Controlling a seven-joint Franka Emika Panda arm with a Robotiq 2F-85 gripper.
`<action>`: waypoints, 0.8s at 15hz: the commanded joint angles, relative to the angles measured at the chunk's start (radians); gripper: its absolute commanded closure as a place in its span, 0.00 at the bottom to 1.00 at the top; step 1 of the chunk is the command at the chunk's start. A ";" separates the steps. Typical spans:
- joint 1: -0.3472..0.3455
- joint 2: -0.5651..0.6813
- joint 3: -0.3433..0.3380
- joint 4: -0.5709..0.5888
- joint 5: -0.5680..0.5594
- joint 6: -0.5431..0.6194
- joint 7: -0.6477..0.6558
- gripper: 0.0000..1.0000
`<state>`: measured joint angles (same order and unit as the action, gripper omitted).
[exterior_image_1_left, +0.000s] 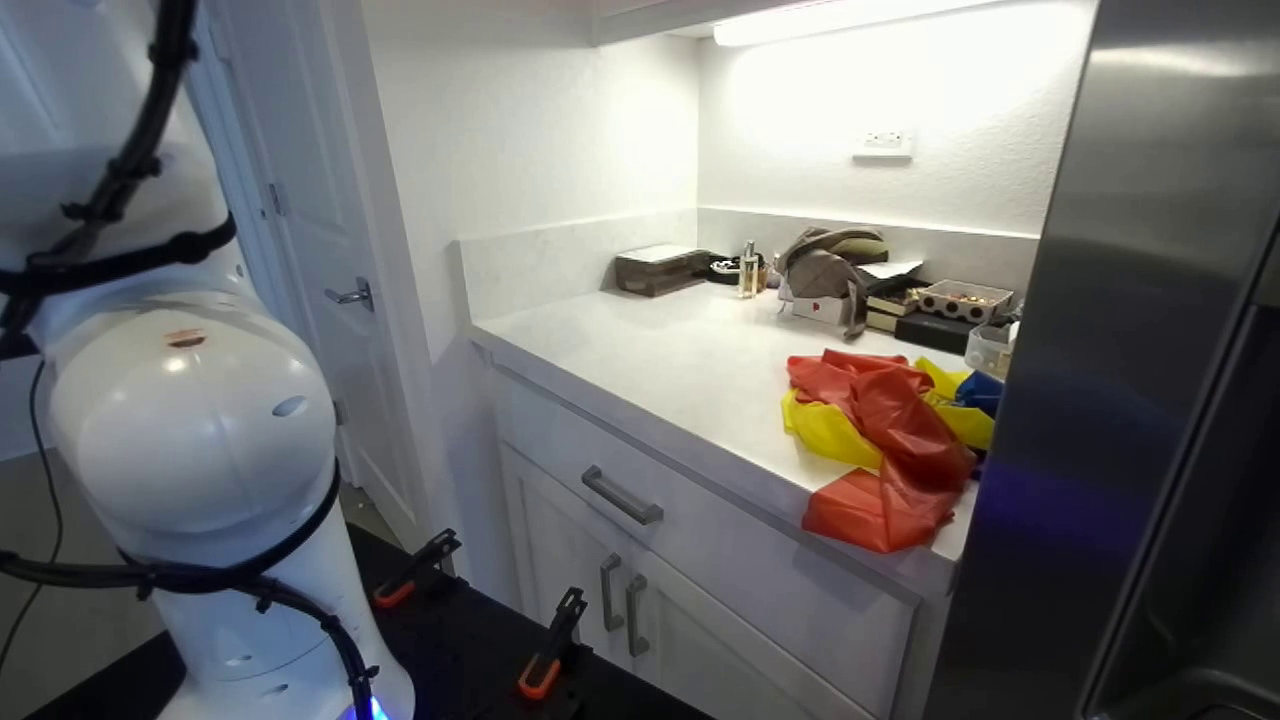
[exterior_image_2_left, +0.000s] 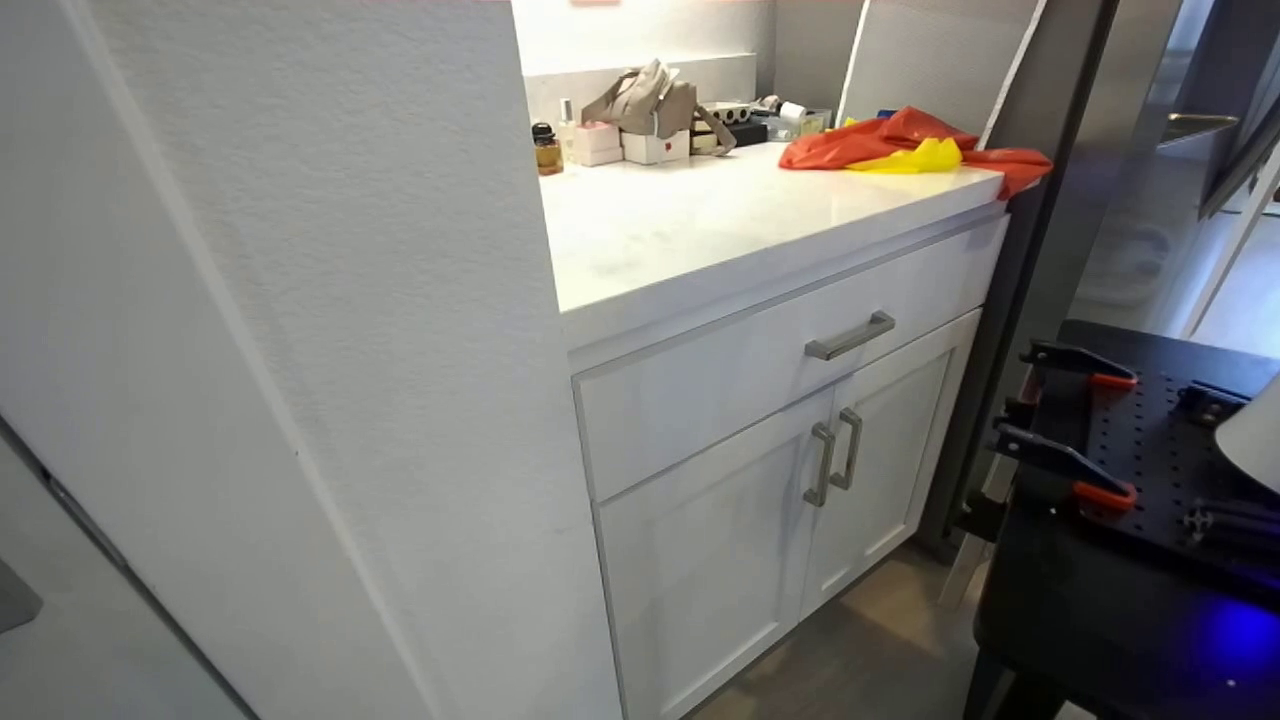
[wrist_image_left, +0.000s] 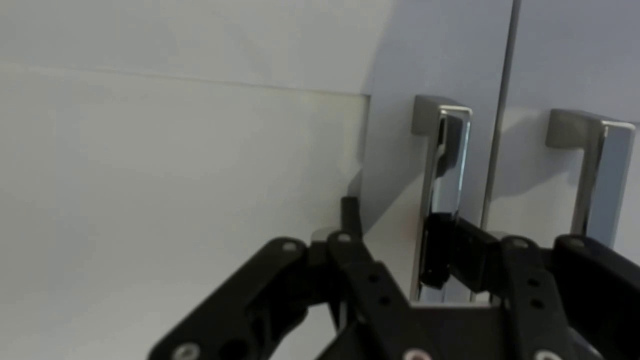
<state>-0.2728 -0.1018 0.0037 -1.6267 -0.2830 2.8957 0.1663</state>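
Gripper (wrist_image_left: 395, 230) stands spread, one fingertip (wrist_image_left: 440, 250) overlapping the handle (wrist_image_left: 447, 195) in wrist view: off-centre line, could cause a knock or scrape.

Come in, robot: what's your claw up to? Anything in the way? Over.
Gripper open. Shiny cabinet handle seemingly between its jaws, contact unclear. Second handle just right in wrist view; might crowd the gripper.

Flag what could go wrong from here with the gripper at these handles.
Off-centre grip: in the wrist view, the open gripper has the left handle well toward its right-hand finger, so closing may push sideways.
Snag: the right handle stands close by; the gripper could catch it.
Blind spot: neither exterior view shows the gripper, so contact may be hard to confirm.
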 joint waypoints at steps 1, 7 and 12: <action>0.004 0.008 0.008 0.027 -0.005 -0.031 0.004 0.89; 0.008 -0.022 0.034 0.022 -0.039 -0.116 0.028 0.32; -0.001 -0.026 0.053 0.026 -0.066 -0.138 0.040 0.88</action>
<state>-0.2704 -0.1186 0.0415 -1.6099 -0.3147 2.7876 0.1682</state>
